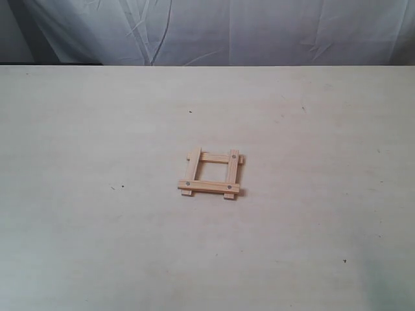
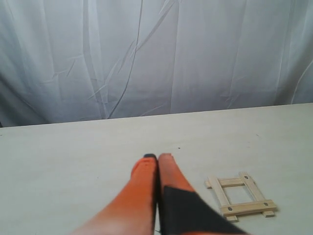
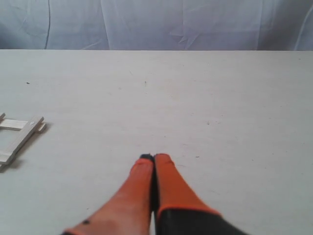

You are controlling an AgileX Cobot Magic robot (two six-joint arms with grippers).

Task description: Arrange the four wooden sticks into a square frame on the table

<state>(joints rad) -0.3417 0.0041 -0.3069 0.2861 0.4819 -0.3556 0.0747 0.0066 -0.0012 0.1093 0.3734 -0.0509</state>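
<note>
Four pale wooden sticks lie as a small square frame near the middle of the table, overlapping at the corners with ends sticking out. The same frame shows in the left wrist view, to the side of my left gripper, whose orange fingers are shut on nothing. Only one corner of the frame shows at the picture edge of the right wrist view, well away from my right gripper, which is shut and empty. Neither gripper appears in the exterior view.
A creased white cloth hangs behind the table's far edge. A few tiny dark specks dot the pale surface.
</note>
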